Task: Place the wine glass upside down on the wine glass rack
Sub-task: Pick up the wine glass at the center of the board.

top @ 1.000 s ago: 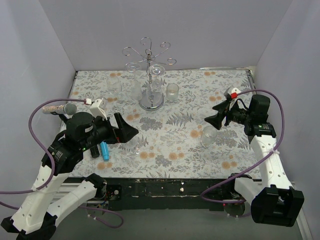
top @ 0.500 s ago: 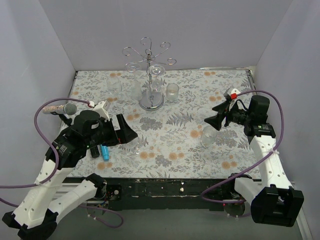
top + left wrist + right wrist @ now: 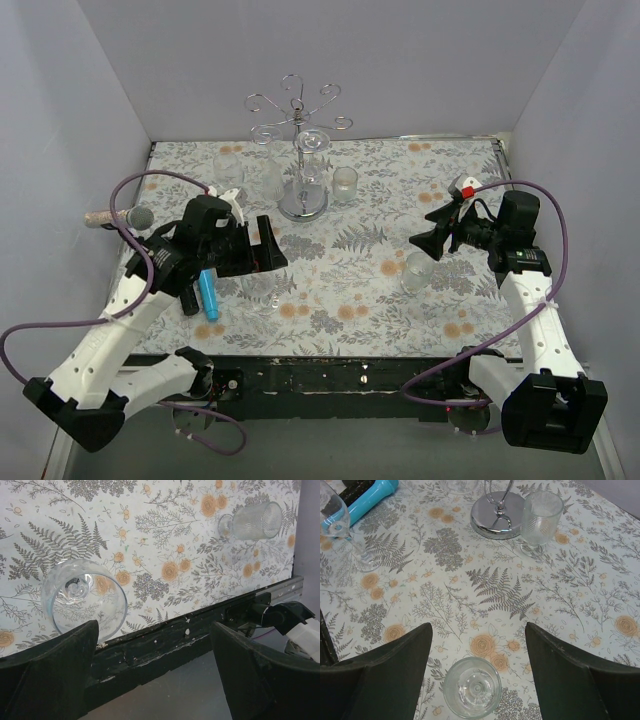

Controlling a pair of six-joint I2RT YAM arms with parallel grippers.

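Note:
A clear wine glass [image 3: 262, 290] stands upright near the table's front edge, just in front of my left gripper [image 3: 270, 250]. In the left wrist view this wine glass [image 3: 82, 602] shows from above, beside and partly behind the left finger [image 3: 55, 670]. My left gripper [image 3: 154, 630] is open and holds nothing. The silver wine glass rack [image 3: 300, 125] stands at the back centre with one glass [image 3: 312, 142] hanging upside down on it. My right gripper [image 3: 425, 240] is open above a short glass [image 3: 472, 687], and nothing is between its fingers.
Ribbed tumblers [image 3: 345, 183] and further glasses [image 3: 228, 170] stand around the rack's mirrored base [image 3: 497, 520]. A blue tube [image 3: 208, 295] and a microphone [image 3: 120, 217] lie at the left. The table's black front edge [image 3: 165, 645] shows in the left wrist view.
My left arm has come lower and turned, and its gripper now hangs over the wine glass near the front edge. The right arm has stayed still.

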